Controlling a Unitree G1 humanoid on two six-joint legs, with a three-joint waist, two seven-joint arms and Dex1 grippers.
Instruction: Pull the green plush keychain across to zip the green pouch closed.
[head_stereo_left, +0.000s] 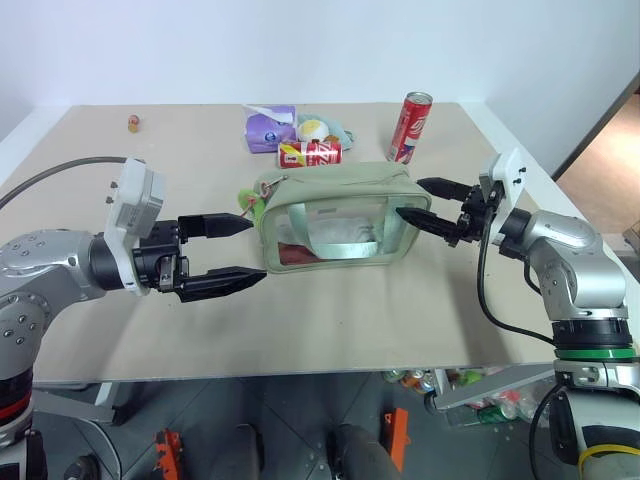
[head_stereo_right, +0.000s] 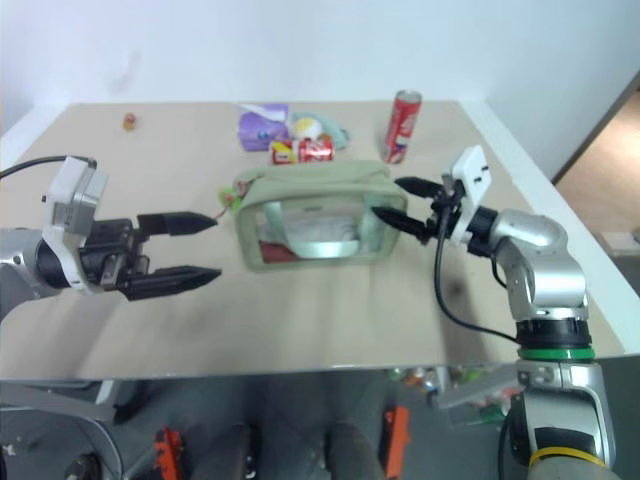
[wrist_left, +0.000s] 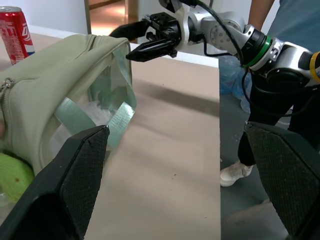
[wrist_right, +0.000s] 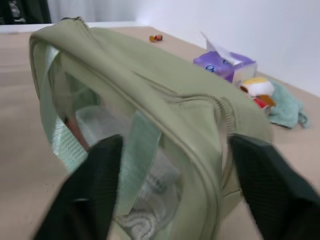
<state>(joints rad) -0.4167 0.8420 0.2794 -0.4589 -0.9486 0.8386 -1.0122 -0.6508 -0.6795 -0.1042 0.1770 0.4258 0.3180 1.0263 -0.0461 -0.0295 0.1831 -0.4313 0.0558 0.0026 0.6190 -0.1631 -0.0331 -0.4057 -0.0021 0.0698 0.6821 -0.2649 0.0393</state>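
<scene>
The green pouch (head_stereo_left: 335, 215), a boxy sage-green bag with clear window sides, stands in the middle of the table. The lime-green plush keychain (head_stereo_left: 248, 200) hangs at its left end and shows close up in the left wrist view (wrist_left: 12, 175). My left gripper (head_stereo_left: 255, 250) hovers just left of the pouch, level and pointing at it. It is open and empty, with the keychain close beside its far fingertip. My right gripper (head_stereo_left: 409, 197) straddles the pouch's right end (wrist_right: 165, 100). I cannot tell whether it presses on the fabric.
Behind the pouch lie a red can (head_stereo_left: 310, 153), a purple packet (head_stereo_left: 270, 128) and pastel plush toys (head_stereo_left: 322, 128). Another red can (head_stereo_left: 415, 125) stands at the back right. A small object (head_stereo_left: 132, 123) sits far left. A person (wrist_left: 280, 15) stands past the table's near edge.
</scene>
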